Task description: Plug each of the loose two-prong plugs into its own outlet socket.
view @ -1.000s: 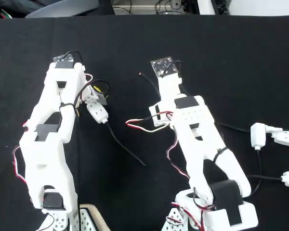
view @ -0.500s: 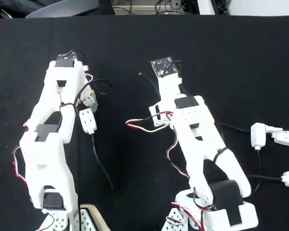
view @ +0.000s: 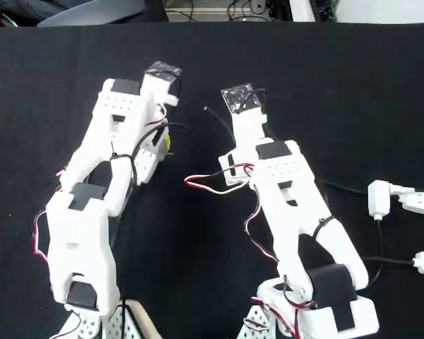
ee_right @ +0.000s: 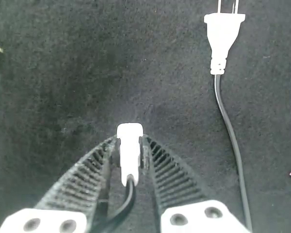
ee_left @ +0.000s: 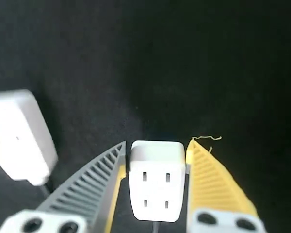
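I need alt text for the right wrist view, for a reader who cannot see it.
The right hand grips a white plug by its sides, over the black table. Farther off, a loose two-prong plug lies flat on the table, its black cord trailing back past the hand.

White socket (ee_left: 157, 187) in left fingers (ee_left: 211, 179); white plug (ee_right: 129, 153) in right fingers (ee_right: 172, 174); second plug (ee_right: 224, 29) loose.

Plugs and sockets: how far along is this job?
Done: nothing I can confirm. In hand: the left gripper clamps an outlet socket, and the right gripper clamps a plug. Left: mating those, plus the loose plug on the table and the spare socket.
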Robot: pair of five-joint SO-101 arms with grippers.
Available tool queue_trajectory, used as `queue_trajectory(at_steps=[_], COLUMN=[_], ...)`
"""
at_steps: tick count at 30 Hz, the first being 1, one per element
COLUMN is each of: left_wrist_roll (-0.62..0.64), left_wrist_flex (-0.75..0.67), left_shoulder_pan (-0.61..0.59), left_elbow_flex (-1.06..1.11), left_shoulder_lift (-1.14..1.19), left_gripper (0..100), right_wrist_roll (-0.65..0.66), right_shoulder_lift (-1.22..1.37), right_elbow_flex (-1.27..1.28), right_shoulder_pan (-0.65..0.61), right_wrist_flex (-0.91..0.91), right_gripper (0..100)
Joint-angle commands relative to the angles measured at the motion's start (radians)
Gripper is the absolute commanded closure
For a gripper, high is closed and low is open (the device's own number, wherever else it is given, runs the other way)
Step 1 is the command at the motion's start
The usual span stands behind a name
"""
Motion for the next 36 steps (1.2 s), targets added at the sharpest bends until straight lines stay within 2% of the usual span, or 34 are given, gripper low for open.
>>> queue_trajectory(at_steps=[1, 6, 11, 18, 25, 28, 32, 36], left_wrist_roll=[-0.235, -0.466, -0.473, -0.354, -0.262, -0.244, -0.219, -0.181], left_wrist_flex=[0.026, 0.16, 0.186, 0.189, 0.189, 0.184, 0.152, -0.011], left_shoulder_pan=[0.004, 0.004, 0.012, -0.012, -0.087, -0.113, -0.173, -0.265], left_elbow_flex=[-0.084, -0.076, -0.065, -0.059, -0.041, 0.007, 0.151, 0.455], left_shoulder_lift=[-0.011, -0.009, -0.015, -0.018, -0.058, -0.11, -0.232, -0.428], left_gripper=[82, 82, 71, 70, 70, 74, 76, 77], right_wrist_roll=[0.005, 0.006, 0.066, 0.061, 0.06, 0.064, 0.066, 0.069], right_shoulder_lift=[-0.012, -0.012, -0.013, -0.013, -0.015, -0.015, -0.042, -0.137], right_elbow_flex=[-0.05, -0.05, -0.054, -0.056, -0.056, -0.056, -0.068, -0.065], right_shoulder_pan=[-0.006, -0.006, -0.006, -0.006, -0.006, -0.011, -0.014, -0.046], right_wrist_flex=[-0.006, -0.005, 0.031, 0.028, 0.029, 0.037, 0.086, 0.144], right_gripper=[98.5, 98.5, 98.5, 98.5, 98.6, 98.6, 98.6, 98.6])
